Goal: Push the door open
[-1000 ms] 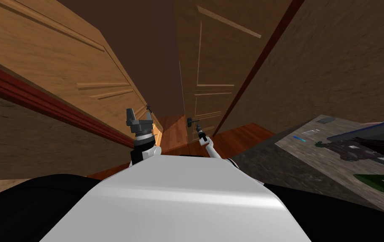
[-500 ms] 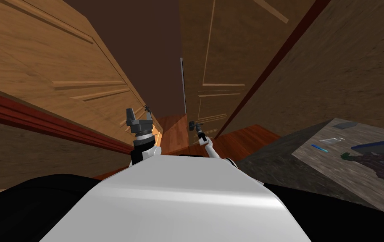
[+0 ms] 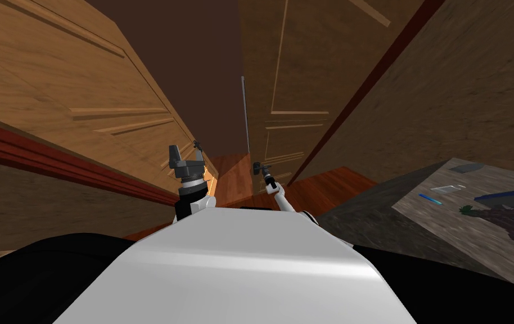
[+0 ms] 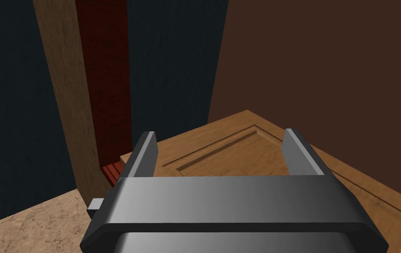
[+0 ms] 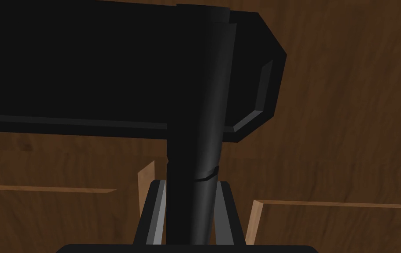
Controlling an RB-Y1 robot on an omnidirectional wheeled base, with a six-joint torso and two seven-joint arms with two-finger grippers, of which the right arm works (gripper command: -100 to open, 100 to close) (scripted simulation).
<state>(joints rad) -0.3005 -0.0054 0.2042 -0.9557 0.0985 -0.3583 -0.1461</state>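
With our right gripper (image 5: 191,193) clamped on the black handle (image 5: 107,70) of the wooden door (image 3: 298,79) at upper centre of the head view, left gripper (image 4: 220,147) spread wide, we should push steadily along its swing.

Domestic interior: a narrow passage at a doorway. Fittings: panelled wooden door (image 3: 295,84) with black lever handle (image 3: 258,166), second panelled door (image 3: 81,84) opposite, dark red trim (image 3: 53,160) beside rough brown walls (image 3: 464,84), reddish plank floor (image 3: 233,174). To the right, a grey speckled surface (image 3: 447,224) carries small items, one blue, one dark and leafy, otherwise too blurred to name.
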